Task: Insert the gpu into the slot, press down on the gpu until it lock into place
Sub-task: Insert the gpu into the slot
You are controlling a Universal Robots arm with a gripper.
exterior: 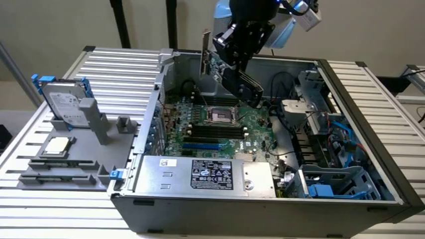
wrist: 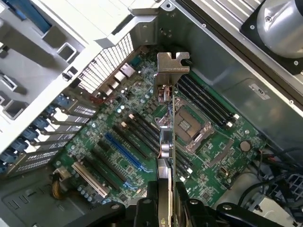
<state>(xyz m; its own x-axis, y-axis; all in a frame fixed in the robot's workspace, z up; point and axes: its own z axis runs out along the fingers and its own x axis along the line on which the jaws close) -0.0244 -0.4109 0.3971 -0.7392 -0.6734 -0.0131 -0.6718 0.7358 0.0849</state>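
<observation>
While the gripper clamps the gpu above the open case, the slot lies bare below.
We see the gpu edge-on in the wrist view — shroud hidden, fingers cut off.

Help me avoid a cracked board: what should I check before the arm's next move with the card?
1. Grip: the claw is shut on the gpu, seen edge-on in the wrist view: ok.
2. Clearance: the gpu hangs above the motherboard, not resting on it: ok.
3. The slot is free, with nothing seated in it: ok.
4. Alignment: the gpu lines up beside the processor socket, off to one side of the slot: not ok.
5. Level: the gpu looks slanted in the exterior view: not ok.
6. Metal bracket matched to a rear opening: cannot tell.
</observation>
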